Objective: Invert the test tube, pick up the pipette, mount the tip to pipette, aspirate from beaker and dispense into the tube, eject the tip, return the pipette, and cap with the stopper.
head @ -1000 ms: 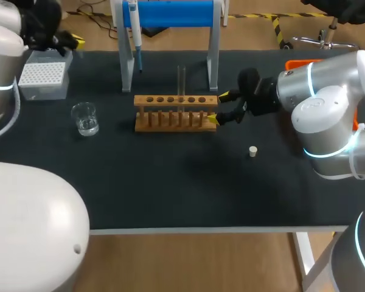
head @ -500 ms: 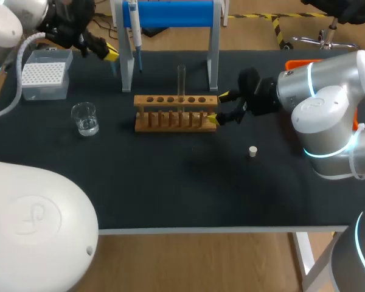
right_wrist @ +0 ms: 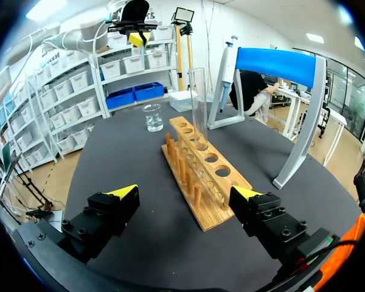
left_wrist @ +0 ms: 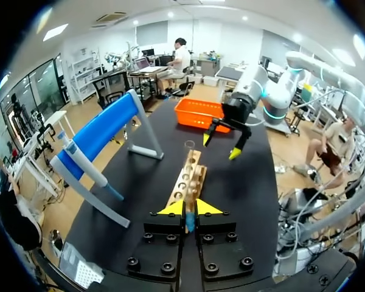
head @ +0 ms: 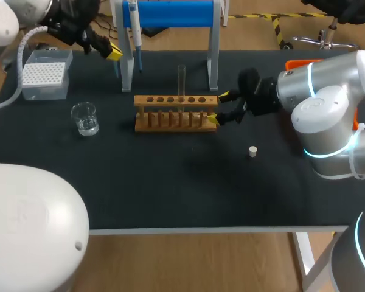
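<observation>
The right gripper (head: 218, 107) sits spread wide at the rack (head: 176, 112) end, while farther back the left gripper (left_wrist: 187, 208), tips pressed together, hangs beside the pipette (head: 134, 27) on its blue stand (head: 176, 13), likely light, rigid and smooth, best pinched around its thick upper body.

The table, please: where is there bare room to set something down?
Bare: the strip between the rack and the near edge of the table, left of the stopper. Crowded: the back left: tip box, beaker, pipette stand.
</observation>
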`<state>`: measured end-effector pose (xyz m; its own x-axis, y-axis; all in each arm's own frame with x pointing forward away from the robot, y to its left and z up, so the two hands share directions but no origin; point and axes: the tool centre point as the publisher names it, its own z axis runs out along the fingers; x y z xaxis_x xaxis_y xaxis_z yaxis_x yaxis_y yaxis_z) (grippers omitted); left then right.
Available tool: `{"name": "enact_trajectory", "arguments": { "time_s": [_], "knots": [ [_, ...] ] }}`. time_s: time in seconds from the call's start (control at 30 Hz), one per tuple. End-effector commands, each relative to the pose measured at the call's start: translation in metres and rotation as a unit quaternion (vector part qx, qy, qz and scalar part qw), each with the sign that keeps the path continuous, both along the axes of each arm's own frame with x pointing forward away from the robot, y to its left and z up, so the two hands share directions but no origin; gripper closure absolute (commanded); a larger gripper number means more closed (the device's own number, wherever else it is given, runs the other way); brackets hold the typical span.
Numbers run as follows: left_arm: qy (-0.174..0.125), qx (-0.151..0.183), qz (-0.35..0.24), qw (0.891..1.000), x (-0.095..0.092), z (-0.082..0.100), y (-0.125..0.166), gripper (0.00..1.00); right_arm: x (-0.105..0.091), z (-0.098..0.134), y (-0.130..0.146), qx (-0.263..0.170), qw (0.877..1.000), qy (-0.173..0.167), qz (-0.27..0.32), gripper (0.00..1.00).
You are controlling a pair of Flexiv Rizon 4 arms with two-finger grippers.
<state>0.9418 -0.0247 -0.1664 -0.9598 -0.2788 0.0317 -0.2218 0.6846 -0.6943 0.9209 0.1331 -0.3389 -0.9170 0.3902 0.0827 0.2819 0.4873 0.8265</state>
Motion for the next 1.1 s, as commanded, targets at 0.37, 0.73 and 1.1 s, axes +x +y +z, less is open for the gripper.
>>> {"name": "enact_trajectory", "arguments": {
  "time_s": [0.37, 0.73, 1.1],
  "knots": [
    [0.012, 0.001, -0.022, 1.0, -0.017, 0.014, -0.03, 1.0, 0.001, 0.001, -0.001, 0.0, 1.0, 0.002, 0.002, 0.0],
    [0.009, 0.007, 0.014, 1.0, -0.049, 0.027, -0.086, 1.0, 0.001, 0.001, -0.001, 0.0, 1.0, 0.002, 0.002, 0.0],
    [0.005, 0.003, 0.043, 0.999, -0.073, 0.03, -0.124, 1.0, 0.001, 0.001, -0.001, 0.0, 1.0, 0.002, 0.002, 0.0]
  ]
}}
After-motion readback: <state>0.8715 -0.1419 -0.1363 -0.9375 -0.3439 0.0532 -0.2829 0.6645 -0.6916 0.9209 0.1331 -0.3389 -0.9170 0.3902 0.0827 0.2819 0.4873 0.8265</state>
